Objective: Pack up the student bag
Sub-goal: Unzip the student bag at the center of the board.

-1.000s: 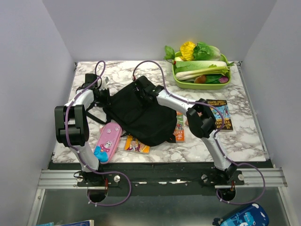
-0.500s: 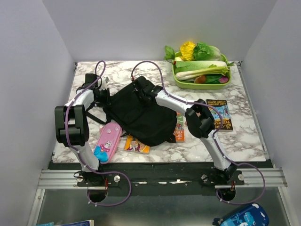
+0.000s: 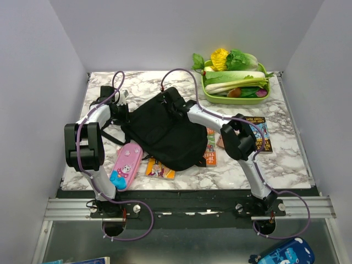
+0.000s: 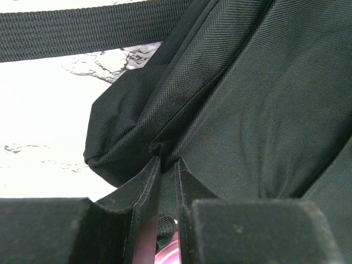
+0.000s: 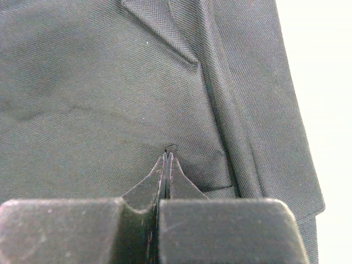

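The student bag (image 3: 165, 135), a large black fabric backpack, lies in the middle of the marble table. My left gripper (image 3: 122, 113) is at its left edge. In the left wrist view a fold of the bag (image 4: 231, 110) sits between the narrow jaws of that gripper (image 4: 168, 160), which is shut on it. My right gripper (image 3: 171, 104) is at the bag's far top edge. In the right wrist view this gripper (image 5: 167, 155) is shut, with a small pucker of the bag's fabric (image 5: 110, 99) pinched at its tips.
A pink pencil case (image 3: 127, 165) lies at the bag's near left. Colourful books (image 3: 160, 168) (image 3: 210, 149) stick out from under the bag, and another book (image 3: 259, 133) lies to the right. A green tray (image 3: 204, 87) of vegetables stands at the back right.
My right gripper has closed onto the bag's top edge, and that arm's elbow has shifted right and away. The left jaws have tightened slightly on the fold.
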Controlling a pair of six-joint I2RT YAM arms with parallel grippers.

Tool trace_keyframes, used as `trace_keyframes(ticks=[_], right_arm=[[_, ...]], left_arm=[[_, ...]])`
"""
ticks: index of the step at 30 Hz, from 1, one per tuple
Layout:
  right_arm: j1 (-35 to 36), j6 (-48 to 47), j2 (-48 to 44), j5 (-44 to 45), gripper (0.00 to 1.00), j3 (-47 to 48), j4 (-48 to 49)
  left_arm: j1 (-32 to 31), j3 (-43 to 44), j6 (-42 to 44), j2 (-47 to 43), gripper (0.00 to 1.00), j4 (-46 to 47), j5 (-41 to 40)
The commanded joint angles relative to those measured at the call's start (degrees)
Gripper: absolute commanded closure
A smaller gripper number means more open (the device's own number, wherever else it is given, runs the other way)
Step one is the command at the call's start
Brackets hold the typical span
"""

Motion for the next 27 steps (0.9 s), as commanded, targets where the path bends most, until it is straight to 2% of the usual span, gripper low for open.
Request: trace_keyframes(ticks=[1, 7, 9, 12, 27], right_arm=[[-0.4, 5.58, -3.76, -1.97, 0.99, -2.03, 3.7], [-0.31, 10.26, -4.99, -5.84, 0.99, -2.29, 3.18], [-0.22, 10.7, -5.35, -7.68, 0.99, -2.47, 3.44], [0.57, 11.23, -6.05, -8.65, 0.99, -2.47, 3.35], [7.16, 11.14, -4.91, -11.47, 0.99, 1.4, 0.45]], left_arm=[[-1.53, -0.19, -0.1, -1.11, 0.78, -1.79, 3.17], [-2.67, -1.85, -1.59, -2.08, 0.85, -0.56, 3.17], [-3.02, -2.21, -2.64, -2.34, 0.93, -0.03, 3.09], [-3.11, -2.82, -4.23, -2.34, 1.0, 0.93, 3.17], [-3.46, -4.67, -7.39, -4.54, 1.0, 3.13, 3.61]])
